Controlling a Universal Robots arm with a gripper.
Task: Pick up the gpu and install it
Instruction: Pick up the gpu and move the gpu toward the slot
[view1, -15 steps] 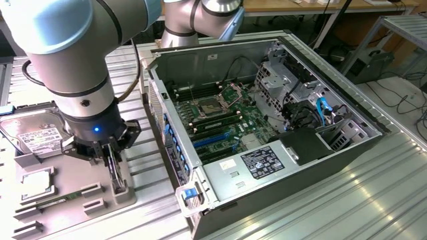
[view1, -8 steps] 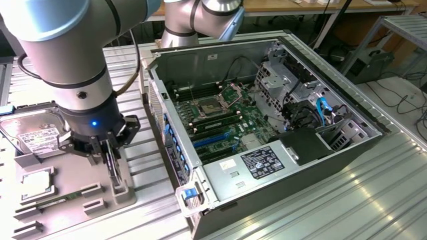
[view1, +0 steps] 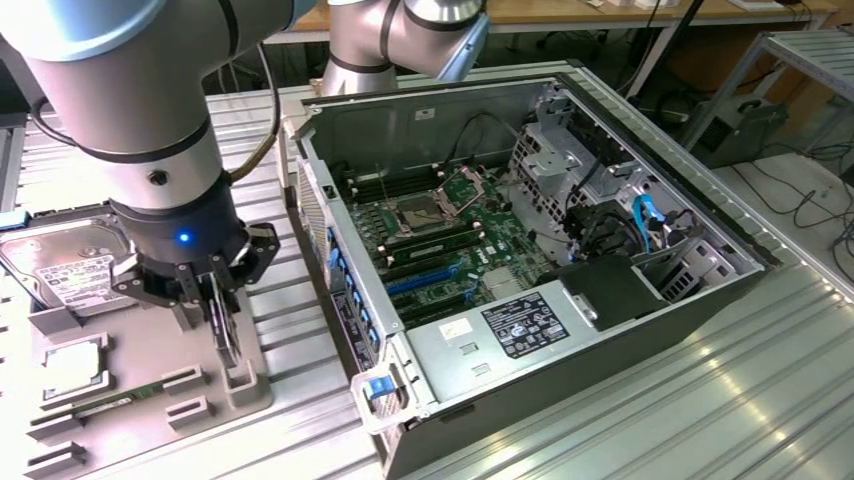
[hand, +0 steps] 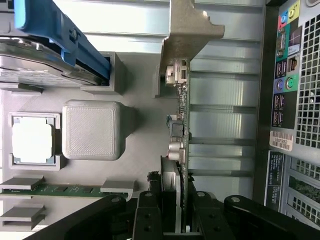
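- The claw (view1: 218, 312) hangs from the arm at the exterior view's left, above the grey tray (view1: 140, 335) that lies on the ribbed metal surface (view1: 747, 400).
- Claw state: the fingers are pressed against both faces of the gpu (view1: 227, 340) and pinch it near one end.
- In the wrist view the claw (hand: 176, 212) grips the gpu (hand: 181, 125), which appears edge-on as a thin board. Its pale metal bracket (hand: 190, 30) is at the end away from the fingers.
- Location of the gpu: it stands upright on its edge over the tray (hand: 142, 150), on the tray side nearest the computer case (view1: 336, 250). The views do not show whether it is clear of its holder.
- Other parts in the tray: a hard drive (view1: 60, 265), a square processor chip (hand: 32, 140), a memory stick (hand: 65, 190) and a raised grey block (hand: 92, 130).
- The computer case lies open on the surface just beside the tray, with the motherboard (view1: 454, 240) exposed.
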